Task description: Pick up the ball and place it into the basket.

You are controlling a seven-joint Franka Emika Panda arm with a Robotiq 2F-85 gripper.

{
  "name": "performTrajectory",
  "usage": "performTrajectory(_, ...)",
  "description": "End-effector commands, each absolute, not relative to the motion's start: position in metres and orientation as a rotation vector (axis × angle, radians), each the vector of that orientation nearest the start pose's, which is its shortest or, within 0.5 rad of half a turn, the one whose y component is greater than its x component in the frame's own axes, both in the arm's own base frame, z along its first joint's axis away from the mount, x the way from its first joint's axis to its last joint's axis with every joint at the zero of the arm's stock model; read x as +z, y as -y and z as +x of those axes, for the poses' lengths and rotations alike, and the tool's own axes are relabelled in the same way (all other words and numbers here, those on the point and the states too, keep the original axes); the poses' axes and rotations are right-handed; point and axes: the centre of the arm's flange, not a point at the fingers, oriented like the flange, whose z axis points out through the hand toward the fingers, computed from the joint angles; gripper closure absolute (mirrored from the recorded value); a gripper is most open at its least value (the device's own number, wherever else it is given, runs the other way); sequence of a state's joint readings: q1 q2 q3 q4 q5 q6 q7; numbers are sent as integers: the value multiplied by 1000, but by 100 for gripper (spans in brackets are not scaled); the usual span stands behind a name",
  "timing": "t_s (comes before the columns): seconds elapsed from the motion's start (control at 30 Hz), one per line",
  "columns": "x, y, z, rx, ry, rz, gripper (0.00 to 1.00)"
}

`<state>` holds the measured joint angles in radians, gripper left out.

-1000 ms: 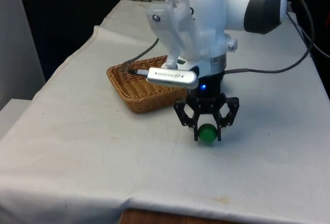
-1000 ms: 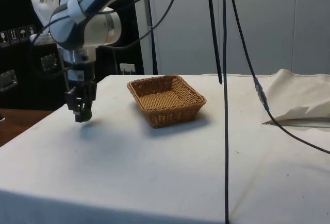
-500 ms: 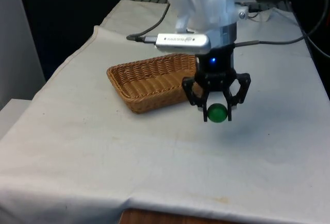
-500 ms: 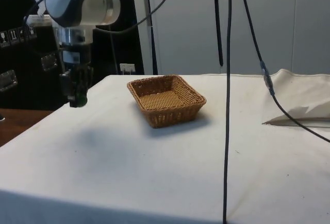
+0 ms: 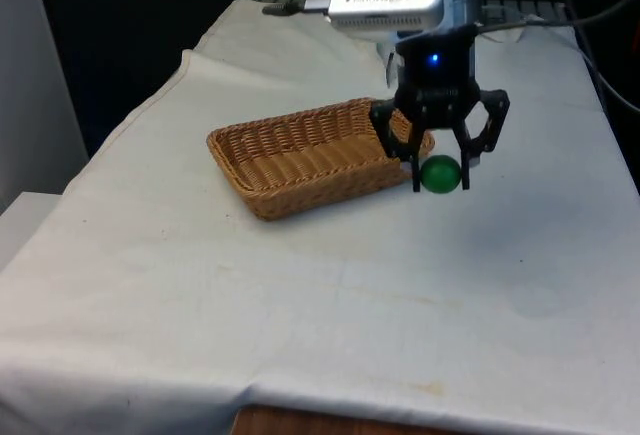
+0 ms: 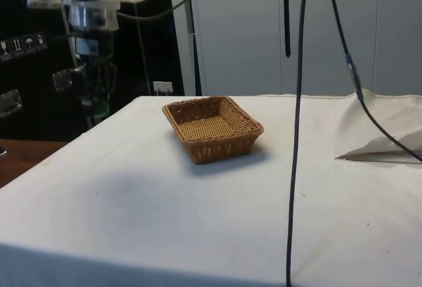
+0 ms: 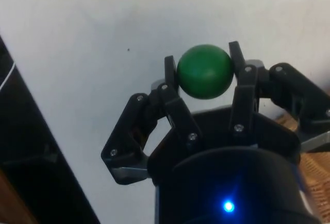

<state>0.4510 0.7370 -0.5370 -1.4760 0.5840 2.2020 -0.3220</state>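
My black gripper (image 5: 439, 177) is shut on a green ball (image 5: 440, 174), which hangs well above the white cloth, just off the basket's corner at the front view's right. From the wrist, the ball (image 7: 204, 71) sits clamped between both fingertips (image 7: 170, 69). The shallow brown wicker basket (image 5: 290, 155) stands on the table, open side up, with nothing inside it. In the side view the gripper (image 6: 99, 110) holds the ball (image 6: 99, 109) high, against the dark cabinets, off the left side of the basket (image 6: 212, 128).
Black cables (image 6: 293, 122) hang down across the side view. A rumpled fold of cloth (image 6: 382, 135) lies beyond them. The table's edge (image 5: 130, 125) drops off at the front view's left.
The gripper has lifted the ball off the cloth and carried it upward and back toward the basket's corner. The basket has stayed put.
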Motion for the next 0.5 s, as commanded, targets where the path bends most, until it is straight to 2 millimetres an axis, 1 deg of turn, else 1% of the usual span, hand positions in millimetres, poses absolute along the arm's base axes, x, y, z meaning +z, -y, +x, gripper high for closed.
performTrajectory(0.0,300,-32,722,-205,61,-3023,97)
performTrajectory(0.07,307,-32,720,-205,58,-3021,97)
performTrajectory(0.1,305,-32,721,-205,64,-3013,97)
performTrajectory(0.13,308,-32,720,-205,62,-3013,97)
performTrajectory(0.23,318,-30,712,-200,49,-3017,97)
performTrajectory(0.3,320,-29,711,-199,46,-3017,97)
performTrajectory(0.43,329,-25,704,-197,40,-3016,97)
performTrajectory(0.47,326,-26,706,-194,50,-3006,97)
